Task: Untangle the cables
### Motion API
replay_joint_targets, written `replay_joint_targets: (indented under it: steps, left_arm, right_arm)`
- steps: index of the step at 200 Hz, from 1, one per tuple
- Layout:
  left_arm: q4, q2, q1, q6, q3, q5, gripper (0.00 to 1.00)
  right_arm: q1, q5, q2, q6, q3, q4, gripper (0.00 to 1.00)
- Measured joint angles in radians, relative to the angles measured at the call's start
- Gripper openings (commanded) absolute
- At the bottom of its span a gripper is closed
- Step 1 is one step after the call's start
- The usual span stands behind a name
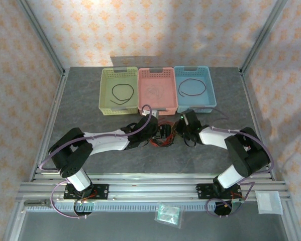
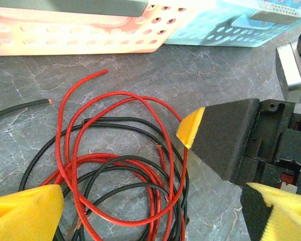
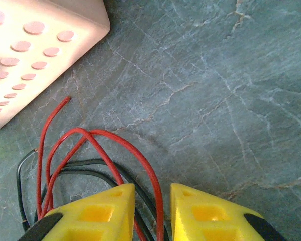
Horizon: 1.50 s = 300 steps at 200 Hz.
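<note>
Looking down on a tangle of red and black cables (image 1: pixel 164 135) lying on the grey marbled table (image 1: pixel 80 115), just in front of the pink basket (image 1: pixel 142 93) and sitting between the two grippers. Finding the left gripper (image 1: pixel 153 133) pointing at the heap from the left and the right gripper (image 1: pixel 182 128) from the right, both low over the tabletop.

Noting, along the far side, a green basket (image 1: pixel 104 93), the pink one and a blue basket (image 1: pixel 211 90) standing side by side. Seeing one black cable loop (image 1: pixel 122 93) lying in the green, a dark red loop (image 1: pixel 192 86) lying in the blue, and something pale in the pink, too faint to make out.

Turning to the left wrist view: finding the left gripper (image 2: pixel 150 213) gaping wide and holding nothing, yellow fingers (image 2: pixel 24 211) flanking the near part of the heap. Tracing red cable (image 2: pixel 59 130) looping over and under black cable (image 2: pixel 115 120). Spotting a yellow fingertip (image 2: pixel 191 128) of the right gripper just beside a red strand, contact being unclear.

Turning to the right wrist view: finding the right gripper (image 3: pixel 153 193) narrowed to a slim gap, with red cable (image 3: pixel 97 132) running through that gap, room showing either side, nothing visibly pinched. Seeing black cable (image 3: pixel 19 181) lying alongside.
</note>
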State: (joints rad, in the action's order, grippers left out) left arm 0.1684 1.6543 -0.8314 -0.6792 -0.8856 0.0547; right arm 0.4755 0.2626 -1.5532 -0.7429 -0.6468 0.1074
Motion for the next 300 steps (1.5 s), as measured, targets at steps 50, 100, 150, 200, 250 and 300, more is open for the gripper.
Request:
replay_joint_targets:
  steps: [50,100,150,200,250,300]
  left_arm:
    - [0.0,0.0,0.0,0.0,0.0,-0.011,0.93]
    - [-0.008,0.0,0.0,0.0,0.0,-0.012,0.93]
    - [-0.036,0.003,0.0,0.0,-0.005,-0.033,0.93]
    - [-0.09,0.079,0.0,-0.001,-0.089,-0.072,0.93]
    - [-0.156,0.151,0.0,-0.002,-0.134,-0.101,0.92]
    - [-0.188,0.175,0.0,-0.004,-0.143,-0.121,0.92]
  right_arm:
    - [0.0,0.0,-0.001,0.003,0.002,0.0,0.16]
    - [0.0,0.0,0.0,0.003,0.008,-0.001,0.07]
    - [0.0,-0.017,0.071,0.037,0.006,-0.039,0.02]
    - [0.0,-0.05,0.197,0.104,0.003,-0.111,0.0]
    - [0.0,-0.053,0.323,0.199,0.003,-0.163,0.0]
    - [0.0,-0.061,0.436,0.308,-0.038,-0.248,0.0]
